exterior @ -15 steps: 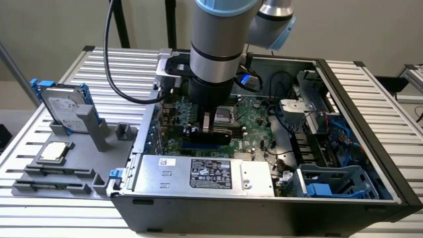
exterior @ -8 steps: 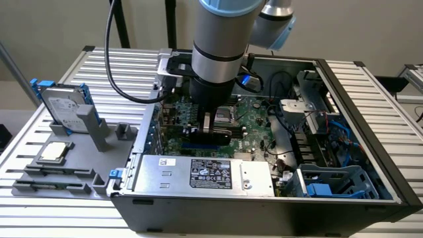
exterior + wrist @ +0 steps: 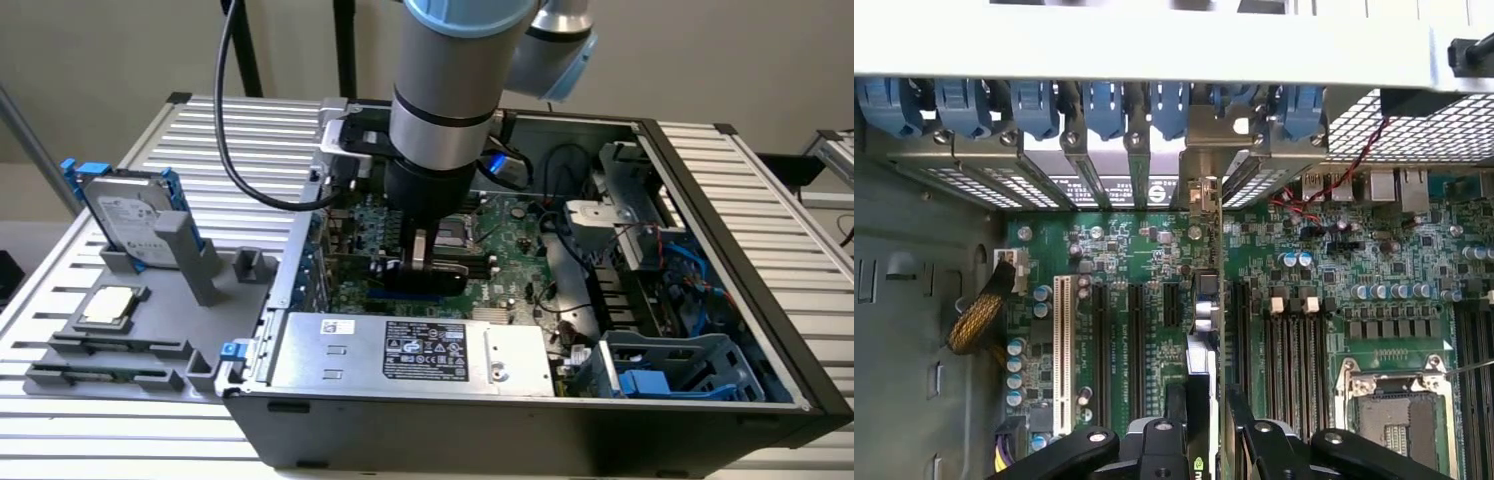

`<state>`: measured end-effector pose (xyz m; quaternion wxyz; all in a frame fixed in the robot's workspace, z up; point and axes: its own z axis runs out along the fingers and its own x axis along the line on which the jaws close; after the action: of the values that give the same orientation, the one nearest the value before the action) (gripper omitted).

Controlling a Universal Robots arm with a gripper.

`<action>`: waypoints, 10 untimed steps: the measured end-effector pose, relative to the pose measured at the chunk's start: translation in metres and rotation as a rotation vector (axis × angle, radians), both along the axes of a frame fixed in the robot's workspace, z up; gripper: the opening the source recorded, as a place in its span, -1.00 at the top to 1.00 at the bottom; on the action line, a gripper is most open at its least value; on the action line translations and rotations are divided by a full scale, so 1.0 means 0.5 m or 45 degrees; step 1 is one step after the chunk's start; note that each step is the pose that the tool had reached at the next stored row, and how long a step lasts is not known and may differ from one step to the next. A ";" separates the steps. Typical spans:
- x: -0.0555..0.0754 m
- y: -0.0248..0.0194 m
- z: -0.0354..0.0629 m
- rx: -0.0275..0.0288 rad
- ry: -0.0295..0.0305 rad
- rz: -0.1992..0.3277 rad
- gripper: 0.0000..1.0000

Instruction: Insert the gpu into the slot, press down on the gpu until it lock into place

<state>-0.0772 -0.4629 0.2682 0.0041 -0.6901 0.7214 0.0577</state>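
Note:
The gpu (image 3: pixel 424 274) is a thin black card standing on edge over the motherboard inside the open case. My gripper (image 3: pixel 420 258) comes straight down from above and is shut on its top edge. Just below the card, a short length of the blue slot (image 3: pixel 398 296) shows in line with it; I cannot tell how deep the card sits. In the wrist view the gpu (image 3: pixel 1204 335) appears edge-on between my black fingers (image 3: pixel 1176 415), with my gripper (image 3: pixel 1206 425) closed around it. The card's metal bracket (image 3: pixel 1201 190) reaches the rear wall's openings.
A silver power supply (image 3: pixel 414 350) lies close in front of the card. Black memory slots (image 3: pixel 1294 350) and the CPU socket (image 3: pixel 1394 410) lie beside it, a white slot (image 3: pixel 1062 340) on the other side. A hard drive with blue rails (image 3: pixel 130 215) stands on a grey fixture outside the case.

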 end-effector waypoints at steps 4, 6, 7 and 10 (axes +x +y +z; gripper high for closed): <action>0.001 0.0000 -0.003 -0.0010 0.0029 0.000 0.48; 0.002 0.0001 -0.005 -0.0016 0.0048 0.001 0.48; 0.002 0.0001 -0.006 -0.0018 0.0064 0.001 0.48; 0.003 0.0003 -0.007 -0.0018 0.0115 0.003 0.48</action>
<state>-0.0757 -0.4627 0.2646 0.0003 -0.6906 0.7207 0.0604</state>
